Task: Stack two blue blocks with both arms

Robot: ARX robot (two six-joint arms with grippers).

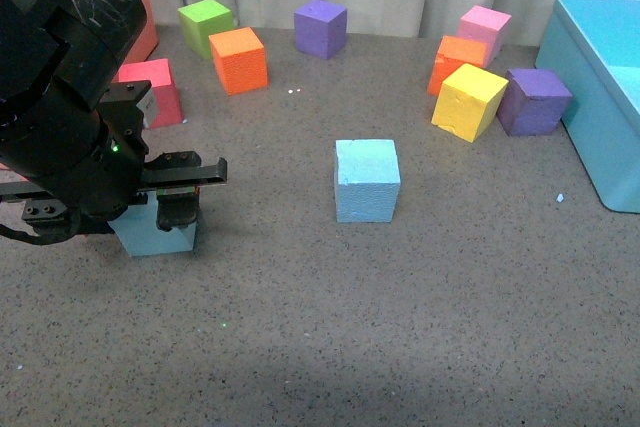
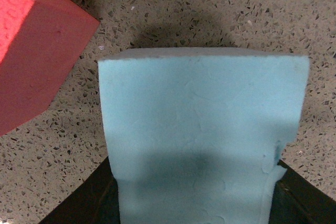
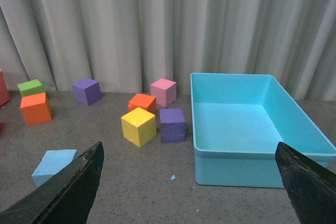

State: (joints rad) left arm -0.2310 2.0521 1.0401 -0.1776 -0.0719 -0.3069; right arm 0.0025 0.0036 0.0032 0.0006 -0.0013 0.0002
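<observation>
A sky-blue blue block (image 1: 152, 234) sits low at the table's left, under my bulky black left arm (image 1: 65, 97). My left gripper (image 1: 165, 209) is shut on it. In the left wrist view this block (image 2: 202, 124) fills the frame, with black fingers (image 2: 86, 203) pressed to its sides. The other blue block (image 1: 367, 179) stands free in the middle of the table and also shows in the right wrist view (image 3: 52, 163). My right gripper (image 3: 189, 192) is open and holds nothing, well away from that block.
A big light-blue bin (image 1: 600, 137) stands at the right. Near it are yellow (image 1: 468, 101), purple (image 1: 534, 101), orange (image 1: 455, 57) and pink (image 1: 484, 27) cubes. Green (image 1: 205, 25), orange (image 1: 238, 59) and purple (image 1: 320, 28) cubes line the back. A red cube (image 1: 152, 90) sits close behind the left gripper.
</observation>
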